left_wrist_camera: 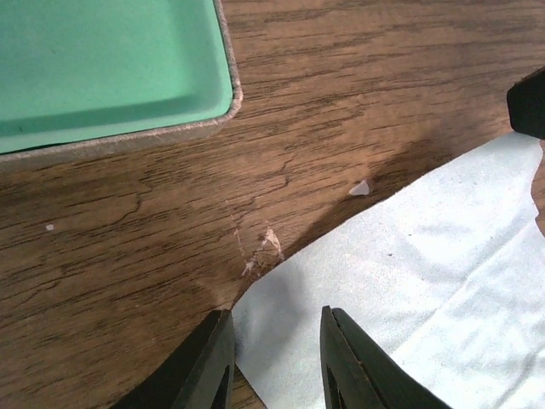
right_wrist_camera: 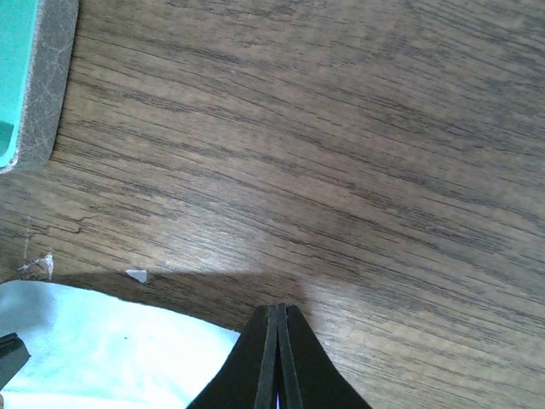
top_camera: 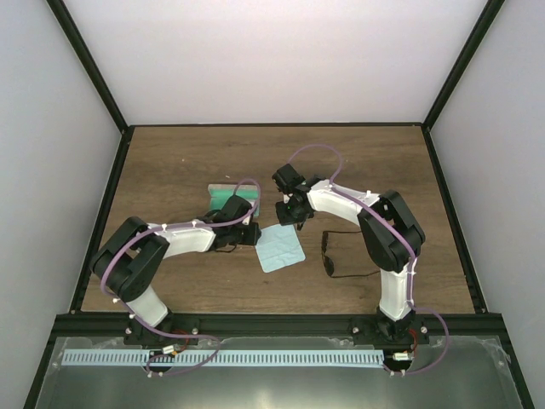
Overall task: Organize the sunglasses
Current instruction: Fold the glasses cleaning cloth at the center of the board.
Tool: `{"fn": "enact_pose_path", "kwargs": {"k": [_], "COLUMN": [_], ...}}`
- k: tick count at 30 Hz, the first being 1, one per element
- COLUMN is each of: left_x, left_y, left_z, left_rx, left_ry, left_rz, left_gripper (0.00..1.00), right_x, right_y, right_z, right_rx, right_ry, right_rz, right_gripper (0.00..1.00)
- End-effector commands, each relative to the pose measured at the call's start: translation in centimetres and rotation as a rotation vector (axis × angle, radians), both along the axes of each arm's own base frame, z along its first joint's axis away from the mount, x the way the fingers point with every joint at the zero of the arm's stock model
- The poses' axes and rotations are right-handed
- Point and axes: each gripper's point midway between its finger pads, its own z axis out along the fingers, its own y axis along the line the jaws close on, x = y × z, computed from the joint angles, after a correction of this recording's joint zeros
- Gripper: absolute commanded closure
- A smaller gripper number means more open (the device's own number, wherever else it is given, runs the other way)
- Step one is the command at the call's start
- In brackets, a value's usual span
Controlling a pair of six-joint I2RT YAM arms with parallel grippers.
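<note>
From the overhead camera I see the sunglasses [top_camera: 327,256] lying on the wooden table [top_camera: 187,162], just right of the light blue cloth [top_camera: 281,248] and beside the right arm. They show as a thin black outline with slender temple arms and two dark lenses. Neither wrist camera catches them. The left wrist view gives me what the overhead cannot: the left gripper [left_wrist_camera: 274,315] with its jaws standing partly apart, a corner of the cloth [left_wrist_camera: 409,281] lying flat between them, though I cannot tell whether they touch it. It also shows the green inside of the case [left_wrist_camera: 102,68] and a pale fleck [left_wrist_camera: 360,187] on the wood. The right wrist view shows the right gripper [right_wrist_camera: 278,311] with jaws pressed tight together, holding another corner of the cloth, above bare wood near the case's grey rim [right_wrist_camera: 47,85].
</note>
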Motion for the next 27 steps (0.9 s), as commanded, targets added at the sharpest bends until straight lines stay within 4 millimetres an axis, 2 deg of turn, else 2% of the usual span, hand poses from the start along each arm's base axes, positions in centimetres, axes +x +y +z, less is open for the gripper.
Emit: {"fn": "enact_pose_path", "kwargs": {"k": [1, 4, 10, 13, 19, 27], "left_x": [-1.7, -1.7, -1.1, -0.8, -0.1, -1.3], "left_y": [0.4, 0.5, 0.3, 0.3, -0.1, -1.7], "left_z": [-1.1, -1.3, -1.5, -1.4, 0.5, 2.8], "left_rx": [0.021, 0.028, 0.043, 0.052, 0.036, 0.034], "left_ry": [0.054, 0.051, 0.04, 0.029, -0.013, -0.066], "left_rz": [-0.023, -0.023, -0.028, -0.028, -0.038, -0.113], "left_gripper": [0.7, 0.74, 0.91, 0.96, 0.96, 0.96], "right_x": [1.0, 0.9, 0.4, 0.1, -0.5, -1.9], "right_y": [0.3, 0.5, 0.7, 0.7, 0.6, 0.0], "right_z": [1.8, 2.0, 2.2, 2.4, 2.7, 2.7], "right_rx": [0.037, 0.047, 0.07, 0.083, 0.1, 0.117], "right_ry": [-0.037, -0.036, -0.023, -0.018, -0.012, -0.003], "right_rz": [-0.023, -0.022, -0.019, -0.016, -0.013, -0.01], "right_gripper": [0.99, 0.99, 0.99, 0.99, 0.99, 0.99]}}
